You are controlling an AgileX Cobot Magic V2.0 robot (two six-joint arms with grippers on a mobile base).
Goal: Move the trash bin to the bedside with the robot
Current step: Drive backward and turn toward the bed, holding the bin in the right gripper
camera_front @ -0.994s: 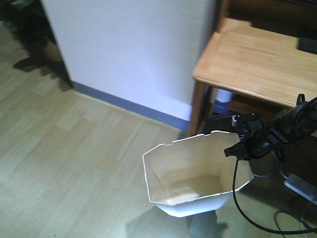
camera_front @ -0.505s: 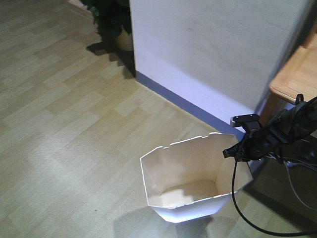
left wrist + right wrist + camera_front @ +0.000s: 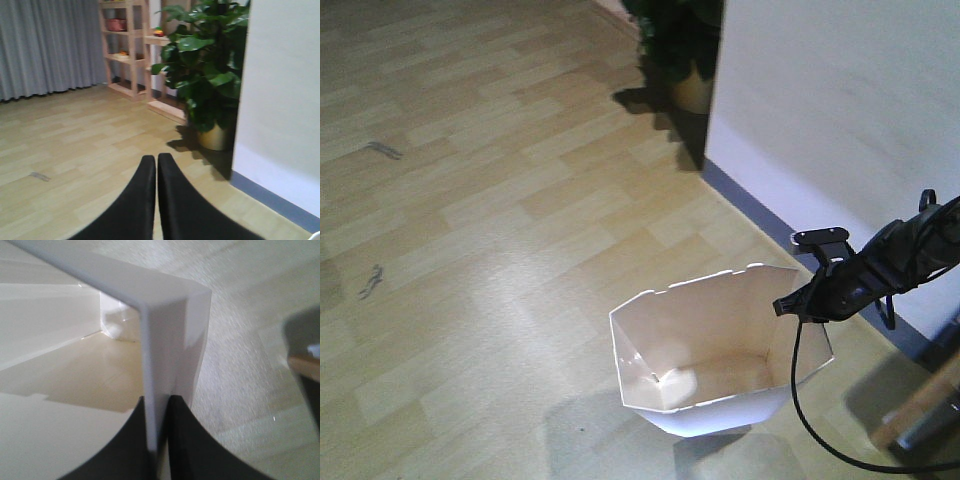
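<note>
The white trash bin (image 3: 710, 350) with its cut-corner rim and cream inside stands low in the front view, tilted slightly, above a wood-plank floor. My right gripper (image 3: 798, 305) reaches in from the right on a slim black arm and is shut on the bin's right rim. In the right wrist view the two black fingers (image 3: 159, 399) pinch the thin white wall of the bin (image 3: 165, 315) at a corner. My left gripper (image 3: 156, 157) is shut with nothing between its fingers, pointing over bare floor. The bedside is out of view.
A white wall (image 3: 840, 120) with a blue-grey skirting (image 3: 760, 220) runs along the right. A potted plant (image 3: 685, 50) stands at its far corner. Wooden shelves (image 3: 127, 45) and a grey curtain (image 3: 50, 45) lie beyond. A wooden leg (image 3: 920, 400) shows at lower right, and a black cable (image 3: 820, 430) trails.
The view has swung left: the wooden desk slid out to the right, and the plant and more floor came in. The bin stays held by the right gripper.
</note>
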